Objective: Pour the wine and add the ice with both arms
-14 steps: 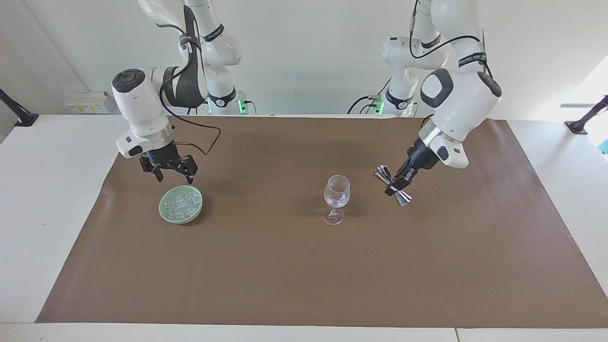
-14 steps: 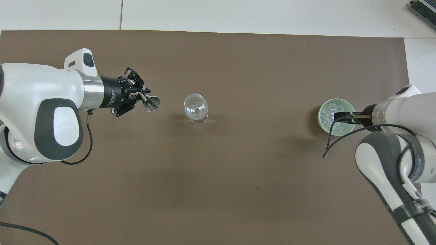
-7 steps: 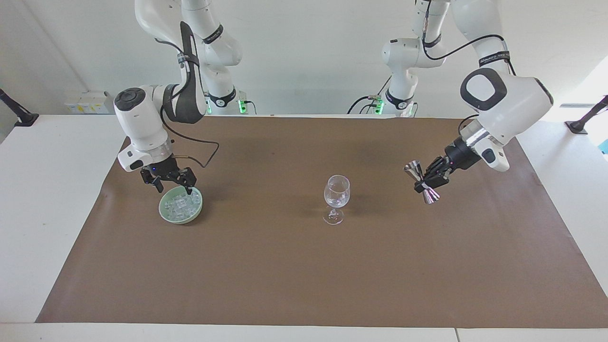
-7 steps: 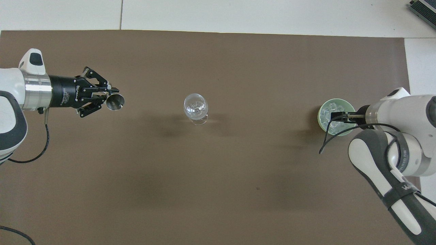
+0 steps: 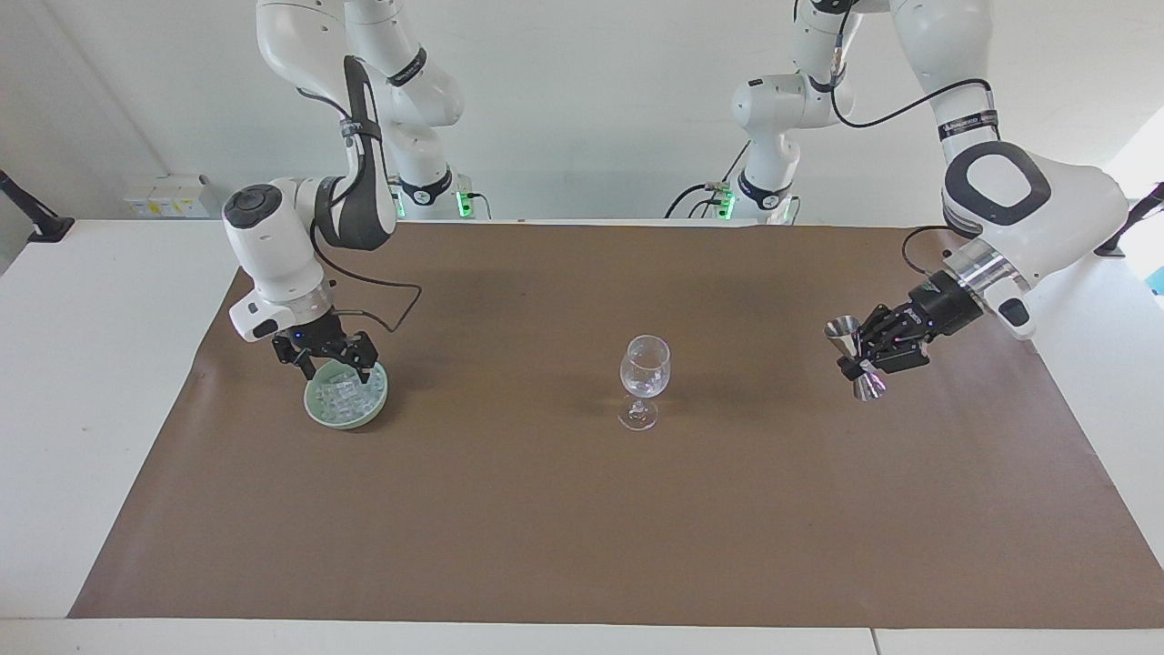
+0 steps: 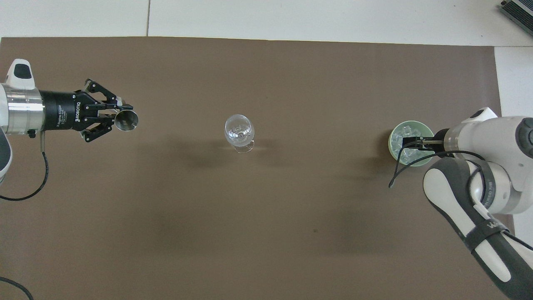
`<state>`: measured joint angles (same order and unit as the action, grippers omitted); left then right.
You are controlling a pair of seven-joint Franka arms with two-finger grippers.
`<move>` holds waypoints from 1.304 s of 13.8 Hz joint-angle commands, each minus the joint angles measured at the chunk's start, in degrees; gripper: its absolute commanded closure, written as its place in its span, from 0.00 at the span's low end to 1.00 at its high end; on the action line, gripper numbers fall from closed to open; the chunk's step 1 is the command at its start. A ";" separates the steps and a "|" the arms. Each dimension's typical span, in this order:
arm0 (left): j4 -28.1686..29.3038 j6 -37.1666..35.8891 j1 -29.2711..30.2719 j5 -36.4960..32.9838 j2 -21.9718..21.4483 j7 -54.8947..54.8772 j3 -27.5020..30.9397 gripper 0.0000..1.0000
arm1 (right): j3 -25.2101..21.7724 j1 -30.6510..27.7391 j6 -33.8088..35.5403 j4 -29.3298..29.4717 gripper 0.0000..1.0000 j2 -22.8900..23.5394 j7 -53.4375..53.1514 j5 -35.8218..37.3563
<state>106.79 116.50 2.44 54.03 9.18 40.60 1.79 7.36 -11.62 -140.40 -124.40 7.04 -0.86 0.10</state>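
Your right gripper (image 5: pixel 333 362) dips wide open into the small green bowl (image 5: pixel 346 410) of clear ice cubes (image 5: pixel 343 393), at the right arm's end of the brown mat (image 5: pixel 582 528), ready to pinch one. Your left gripper (image 5: pixel 862 350) is squeezed tight on the shiny metal measuring cup (image 5: pixel 856 357), held at a clear tilt, well apart from the clear stemmed wine glass (image 5: pixel 644 380) in the middle.

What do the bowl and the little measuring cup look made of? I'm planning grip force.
Bowl: likely glazed ceramic, pale green with a smooth glossy rim; plastic is possible. Measuring cup in the left gripper: polished metal, probably steel, with mirror-like highlights.
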 commanded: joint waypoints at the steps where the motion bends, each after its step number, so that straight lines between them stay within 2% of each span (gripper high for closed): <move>1: -5.17 -5.38 4.22 6.49 5.04 1.58 -0.21 1.00 | 0.55 -0.77 -1.54 -0.14 0.00 0.52 1.04 1.04; 4: -4.83 -6.01 6.33 15.98 7.51 3.61 -0.21 1.00 | 0.55 -0.60 -1.63 -0.05 0.01 0.60 0.95 1.13; 10: -0.18 -3.92 10.04 27.86 11.38 3.35 -0.30 1.00 | 0.55 -0.16 -4.09 0.21 0.09 3.06 0.95 1.39; 13: 3.42 -1.72 9.78 34.01 11.47 3.26 -0.30 1.00 | 0.55 -0.16 -4.09 0.21 0.22 3.15 0.95 1.39; 15: 4.48 -0.75 9.78 35.52 12.26 3.26 -0.39 1.00 | 0.55 -0.16 -4.09 0.21 0.29 3.15 0.95 1.39; 18: 6.85 -1.10 9.78 38.86 14.19 3.17 -0.30 1.00 | 0.55 -0.24 -4.00 0.21 0.34 3.15 1.30 1.48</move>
<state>112.22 114.94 12.20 90.67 22.53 43.40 1.67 7.68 -11.49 -143.59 -124.35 9.87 -0.80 0.36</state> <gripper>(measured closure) 0.793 0.326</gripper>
